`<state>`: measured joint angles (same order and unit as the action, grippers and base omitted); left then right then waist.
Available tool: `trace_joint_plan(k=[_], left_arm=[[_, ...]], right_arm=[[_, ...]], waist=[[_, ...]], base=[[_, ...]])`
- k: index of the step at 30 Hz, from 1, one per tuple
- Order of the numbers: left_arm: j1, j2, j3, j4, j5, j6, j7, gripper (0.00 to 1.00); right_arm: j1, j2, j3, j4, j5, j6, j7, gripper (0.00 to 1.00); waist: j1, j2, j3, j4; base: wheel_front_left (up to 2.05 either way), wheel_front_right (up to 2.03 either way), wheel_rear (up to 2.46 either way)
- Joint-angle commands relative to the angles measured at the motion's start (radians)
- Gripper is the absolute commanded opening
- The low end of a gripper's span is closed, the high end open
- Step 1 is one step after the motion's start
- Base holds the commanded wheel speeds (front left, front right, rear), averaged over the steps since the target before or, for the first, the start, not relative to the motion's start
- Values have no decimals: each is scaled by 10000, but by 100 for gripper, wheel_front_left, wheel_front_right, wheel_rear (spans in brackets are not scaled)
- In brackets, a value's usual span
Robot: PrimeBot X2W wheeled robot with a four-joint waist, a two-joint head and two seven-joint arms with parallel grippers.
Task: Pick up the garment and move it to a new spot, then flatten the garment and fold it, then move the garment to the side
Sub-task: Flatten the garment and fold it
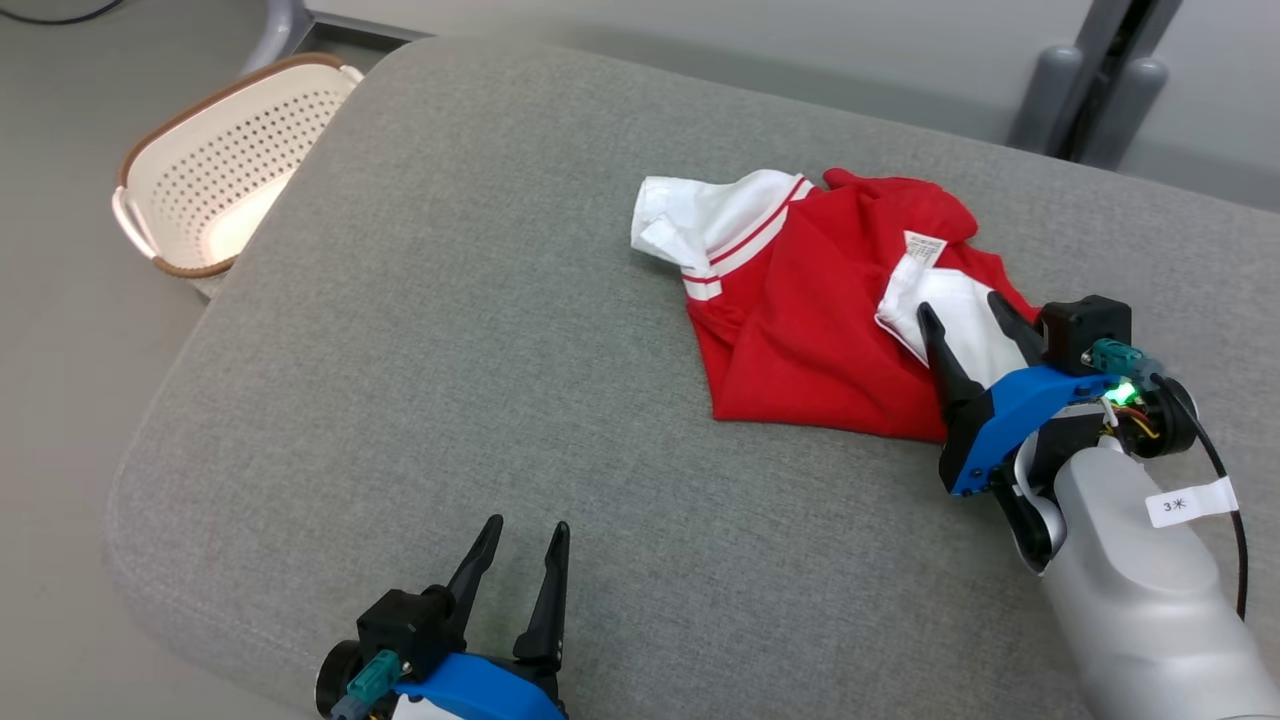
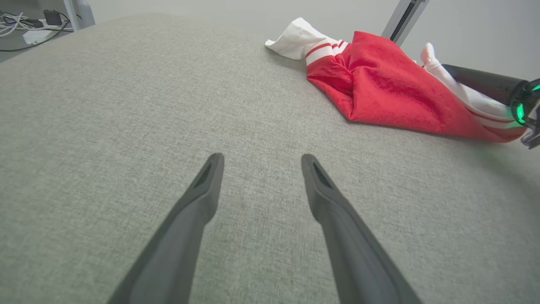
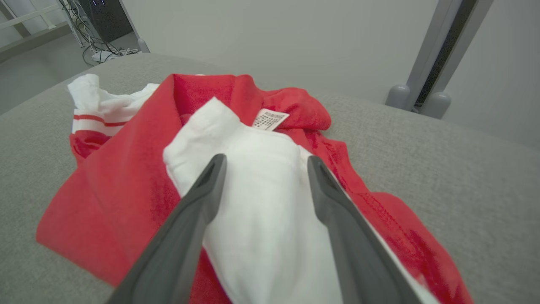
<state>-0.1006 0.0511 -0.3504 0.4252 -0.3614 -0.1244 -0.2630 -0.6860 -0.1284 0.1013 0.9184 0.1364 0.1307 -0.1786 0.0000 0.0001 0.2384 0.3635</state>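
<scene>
GARMENT: crumpled red-and-white shirt (image 1: 820,330), upper right, on grey fabric cushion (image 1: 450,350) | RIGHT GRIPPER (image 1: 958,302): wide open astride white sleeve (image 3: 261,190), holding nothing, likely poised for grasping | LEFT GRIPPER (image 1: 527,523): wide open, empty, lower left

I see a broad grey fabric cushion (image 1: 480,330) with rounded corners. At its far left corner a cream perforated basket (image 1: 215,165) with a brown rim sits on the grey floor (image 1: 60,380). Behind is a plain pale wall (image 3: 274,38). A grey upright post (image 3: 436,46) has two rounded feet. Loose cables (image 3: 90,42) lie at the wall. The light is soft and even.
</scene>
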Motion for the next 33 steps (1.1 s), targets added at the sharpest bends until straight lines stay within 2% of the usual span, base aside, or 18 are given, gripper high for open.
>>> trace_joint_plan(k=[1, 3, 4, 11, 15, 17, 18, 21, 24, 29, 33], left_arm=[[-64, -8, -39, -13, -59, -88, -25, 100], [-25, -6, -31, -42, -71, -89, -25, 100], [-6, -8, -21, -61, -67, -89, -25, 100], [43, -6, 66, -14, 15, -86, -25, 100], [-57, -8, 87, -65, 51, -89, -25, 100], [-105, -5, 90, -97, 35, -89, -25, 100], [-111, -5, 100, -119, 11, -89, -25, 100], [-29, -5, 89, -49, 37, -89, -25, 100], [133, -3, 51, 59, 80, -81, -25, 100], [435, -3, -7, 201, 95, -83, -25, 100], [713, -7, 9, 274, 120, -84, -25, 100]], right_arm=[[-188, 64, -39, 195, 19, -1, -70, 100], [-299, 114, -113, 459, 47, 0, -229, 14], [-340, 125, -144, 537, 36, 0, -328, 0], [-507, 137, -390, 908, -4, 0, -711, 0], [-688, 150, -618, 537, 110, -1, -854, 0], [-873, 58, -935, -293, 172, -1, -872, 0], [-939, -51, -1213, -1325, 64, 0, -868, 0], [-1314, -324, -1610, -2907, -212, 0, -872, 0], [-1861, -576, -1779, -4108, -487, 0, -871, 0], [-2965, -894, -1454, -5101, -828, 0, -866, 0], [-3623, -1032, -967, -5164, -868, 0, -865, 0]], waist=[[0, -1, 104, 150], [0, -1, 123, 197], [0, -1, 127, 204], [0, -1, 29, 2], [0, -1, -41, -205], [0, -1, -75, -295], [0, -1, -141, -365], [0, -1, -325, -410], [0, -1, -570, -382], [0, -1, -1006, -232], [0, -1, -1375, -136]], base=[[0, 0, 0], [0, 0, 0], [0, 0, 0], [0, 0, 0], [0, 0, 0], [0, 0, 0], [0, 0, 0], [0, 0, 0], [0, 0, 0], [0, 0, 0], [0, 0, 0]])
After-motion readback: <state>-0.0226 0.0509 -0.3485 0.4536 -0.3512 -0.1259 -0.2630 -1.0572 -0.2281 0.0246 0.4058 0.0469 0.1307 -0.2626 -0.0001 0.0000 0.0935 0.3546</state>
